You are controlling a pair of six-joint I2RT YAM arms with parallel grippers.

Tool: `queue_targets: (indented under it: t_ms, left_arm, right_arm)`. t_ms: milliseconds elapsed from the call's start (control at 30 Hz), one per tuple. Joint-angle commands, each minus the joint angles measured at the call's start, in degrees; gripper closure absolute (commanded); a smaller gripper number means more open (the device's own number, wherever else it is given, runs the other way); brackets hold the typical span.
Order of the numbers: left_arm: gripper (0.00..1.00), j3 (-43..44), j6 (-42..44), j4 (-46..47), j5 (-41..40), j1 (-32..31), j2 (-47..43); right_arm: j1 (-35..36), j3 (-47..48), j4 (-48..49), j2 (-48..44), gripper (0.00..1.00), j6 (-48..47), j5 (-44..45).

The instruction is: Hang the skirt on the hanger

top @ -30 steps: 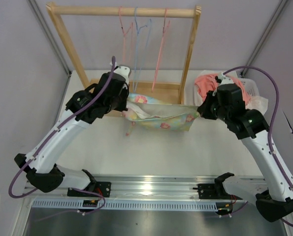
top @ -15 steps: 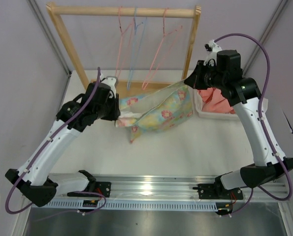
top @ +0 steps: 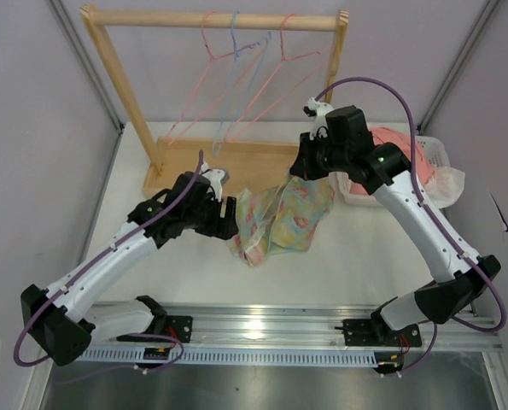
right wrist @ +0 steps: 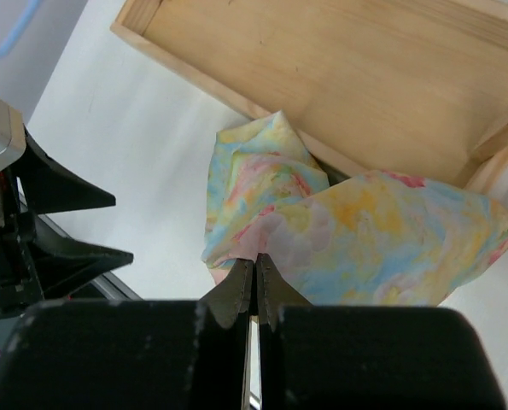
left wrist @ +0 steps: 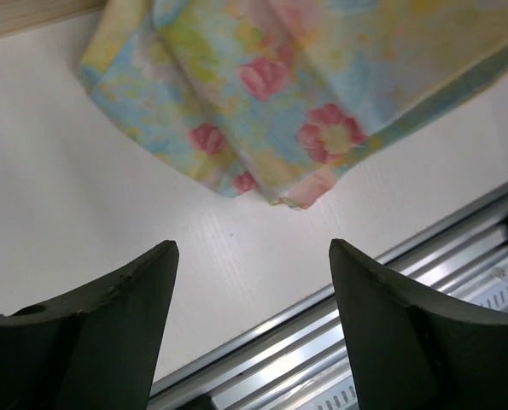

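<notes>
The skirt [top: 281, 220], pastel yellow, blue and green with pink flowers, hangs bunched from my right gripper [top: 305, 167] and its lower part hangs free above the table. In the right wrist view that gripper [right wrist: 255, 260] is shut on a fold of the skirt [right wrist: 364, 231]. My left gripper [top: 228, 218] stands open just left of the cloth and touches nothing. Its wrist view shows bare table between the fingertips [left wrist: 254, 246], with the skirt [left wrist: 271, 77] hanging beyond them. A pink wire hanger [top: 284, 41] hangs tilted on the wooden rail, apart from both grippers.
The wooden rack [top: 219, 19] stands at the back on a flat base [top: 236, 158], with other pink and light blue hangers [top: 235, 47] on its rail. A white basket [top: 437, 162] with a coral garment [top: 399, 141] sits at the right. A metal rail [top: 271, 325] runs along the near edge.
My left gripper has let go of the skirt, opened and dropped towards the table. The right gripper carried its end of the skirt leftward, so the cloth now hangs bunched. The hangers swing.
</notes>
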Motion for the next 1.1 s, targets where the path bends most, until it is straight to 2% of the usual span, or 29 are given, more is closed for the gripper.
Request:
queue_targets:
  t_ms: [0, 167, 300, 400, 700, 800, 867, 933, 967, 1000, 1033, 1067]
  left_arm:
    - [0.22, -2.0, 0.3, 9.4, 4.1, -3.6, -2.5]
    - [0.19, -7.6, -1.5, 17.5, -1.5, -8.5, -1.7]
    - [0.18, -9.8, -2.3, 23.6, -12.4, -12.9, -1.4]
    - [0.18, -9.5, -1.4, 28.0, -17.0, -13.5, 0.8]
    - [0.22, -5.6, 3.2, 29.2, -16.6, -14.2, 7.8]
    - [0.26, -6.1, 3.6, 29.5, -19.8, -14.3, 8.5]
    - [0.33, -6.1, 4.0, 30.5, -21.2, -14.3, 9.9]
    - [0.47, -5.3, 4.1, 30.2, -22.6, -14.3, 11.2]
    - [0.61, -5.0, 4.0, 30.0, -23.2, -14.4, 12.0]
    - [0.69, -4.6, 4.0, 29.9, -23.2, -14.4, 12.2]
    - [0.84, -3.0, 4.1, 29.0, -23.0, -14.4, 12.2]
    - [0.91, -2.4, 4.5, 28.4, -22.8, -14.5, 12.7]
  right_arm:
    - [0.9, -0.3, 1.2, -0.2, 1.0, -1.2, 2.6]
    - [1.4, -1.3, 1.4, -0.4, 1.0, -0.8, 3.2]
    - [1.9, -1.7, 1.5, -0.2, 1.0, -0.3, 3.2]
    - [2.7, -1.8, 1.6, 0.0, 1.0, 0.0, 3.5]
    - [3.3, -1.2, 1.2, 0.2, 1.0, 0.2, 4.5]
    - [3.2, -1.1, 1.3, 0.4, 1.0, 0.3, 4.1]
    - [3.3, -1.2, 1.4, 0.4, 1.0, 0.5, 4.4]
    - [3.3, -1.5, 1.2, 0.5, 1.0, 0.6, 4.8]
    - [3.4, -1.6, 1.1, 0.5, 1.0, 0.6, 5.2]
    - [3.4, -2.0, 0.9, 0.5, 1.0, 0.9, 5.6]
    - [3.3, -3.4, 0.9, 0.4, 1.0, 1.5, 6.8]
    - [3.2, -4.5, 1.0, 0.2, 1.0, 2.0, 7.5]
